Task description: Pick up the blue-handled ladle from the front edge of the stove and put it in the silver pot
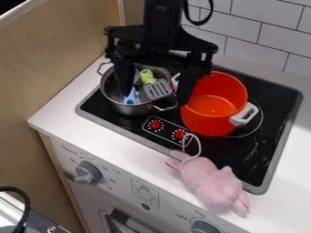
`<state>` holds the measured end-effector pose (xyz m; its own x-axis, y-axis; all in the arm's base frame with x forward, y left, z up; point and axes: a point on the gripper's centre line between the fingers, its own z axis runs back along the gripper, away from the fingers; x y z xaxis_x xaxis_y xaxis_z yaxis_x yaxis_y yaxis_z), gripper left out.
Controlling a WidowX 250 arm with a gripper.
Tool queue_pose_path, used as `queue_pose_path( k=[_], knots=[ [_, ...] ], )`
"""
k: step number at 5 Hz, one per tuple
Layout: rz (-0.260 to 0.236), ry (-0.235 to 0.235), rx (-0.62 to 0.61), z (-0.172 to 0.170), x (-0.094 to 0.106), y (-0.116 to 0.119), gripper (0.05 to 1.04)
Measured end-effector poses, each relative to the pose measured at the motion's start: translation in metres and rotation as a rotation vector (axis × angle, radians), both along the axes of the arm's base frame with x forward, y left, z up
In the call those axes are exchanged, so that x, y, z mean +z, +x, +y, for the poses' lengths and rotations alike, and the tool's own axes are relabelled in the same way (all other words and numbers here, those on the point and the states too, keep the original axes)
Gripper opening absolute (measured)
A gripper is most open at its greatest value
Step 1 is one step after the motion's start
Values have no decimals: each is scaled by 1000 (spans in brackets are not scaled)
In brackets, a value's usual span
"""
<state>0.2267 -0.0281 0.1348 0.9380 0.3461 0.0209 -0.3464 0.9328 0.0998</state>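
Note:
My black gripper (pixel 154 94) hangs from the top edge over the metal pot, its two fingers wide apart with nothing clearly held between them. Below it, at the stove's back left, is the metal pot (pixel 114 101) with looped handles. Inside lie a grey slotted spatula (pixel 158 89) with a green handle and a blue utensil (pixel 130 96). The right finger hangs at the left rim of an orange-red pot (pixel 213 119) with white handles; whether they touch I cannot tell. A pink plush toy (pixel 213 183) lies across the stove's front edge, a white loop at its head.
The black stovetop (pixel 246 157) has a grey frame and two red knobs near its front. White counter (pixel 61 113) surrounds it. A wooden panel (pixel 57 59) rises at the left, a tiled wall (pixel 261 32) behind. Larger knobs (pixel 89 173) sit on the front panel.

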Motion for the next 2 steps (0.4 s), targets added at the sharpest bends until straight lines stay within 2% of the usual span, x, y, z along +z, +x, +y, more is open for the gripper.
queue_pose_path(
  k=[2],
  knots=[
    [7,16,-12,-3,3,39,999]
  ],
)
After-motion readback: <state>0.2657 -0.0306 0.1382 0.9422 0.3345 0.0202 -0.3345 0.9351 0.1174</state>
